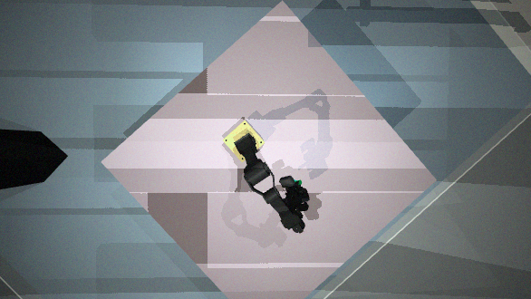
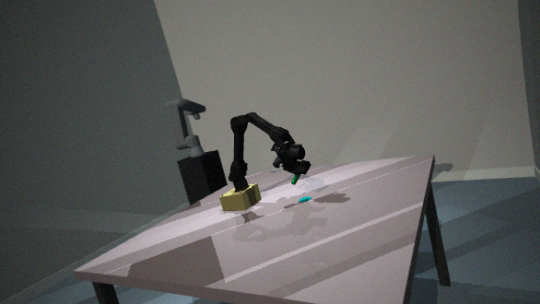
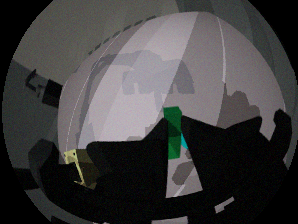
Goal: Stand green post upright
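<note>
The green post [image 1: 300, 182] [image 2: 295, 180] [image 3: 173, 114] is held in the air above the table. In the exterior view it leans, its lower end toward the left. My gripper [image 2: 299, 172] [image 3: 172, 120] is shut on the green post, whose upper part is hidden by the fingers there. The cyan circle [image 2: 305, 199] lies flat on the table, below and slightly right of the post in the exterior view. In the wrist view only a sliver of the circle [image 3: 184, 141] shows beside the post, behind a finger. The arm hides the circle in the top view.
The arm's yellow base block [image 1: 229, 139] [image 2: 236, 202] [image 3: 71, 155] stands on the pinkish table [image 1: 281, 59] [image 2: 286, 272]. Arm shadows and light bands cross the table top. A black pedestal [image 2: 203, 175] with a grey arm stands beyond the table's edge.
</note>
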### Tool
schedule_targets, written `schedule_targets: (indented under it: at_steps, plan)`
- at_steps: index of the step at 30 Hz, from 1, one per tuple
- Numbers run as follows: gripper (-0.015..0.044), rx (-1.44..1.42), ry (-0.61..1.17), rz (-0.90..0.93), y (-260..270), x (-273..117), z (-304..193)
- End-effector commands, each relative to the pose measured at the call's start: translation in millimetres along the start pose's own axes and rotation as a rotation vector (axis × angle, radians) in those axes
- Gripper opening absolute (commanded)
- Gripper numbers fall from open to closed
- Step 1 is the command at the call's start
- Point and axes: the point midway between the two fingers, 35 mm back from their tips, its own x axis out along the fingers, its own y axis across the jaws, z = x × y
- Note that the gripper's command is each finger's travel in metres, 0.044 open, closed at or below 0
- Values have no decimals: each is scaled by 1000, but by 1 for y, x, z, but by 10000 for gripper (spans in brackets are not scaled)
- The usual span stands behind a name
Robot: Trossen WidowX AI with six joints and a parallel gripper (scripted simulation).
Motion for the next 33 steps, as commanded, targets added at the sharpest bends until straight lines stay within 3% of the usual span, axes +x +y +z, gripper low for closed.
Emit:
schedule_targets:
  at_steps: [1, 33]
  plan:
    - [23, -2, -31, 13, 1, 3, -2]
    - [23, -38, -265, 4, 2, 1, -3]
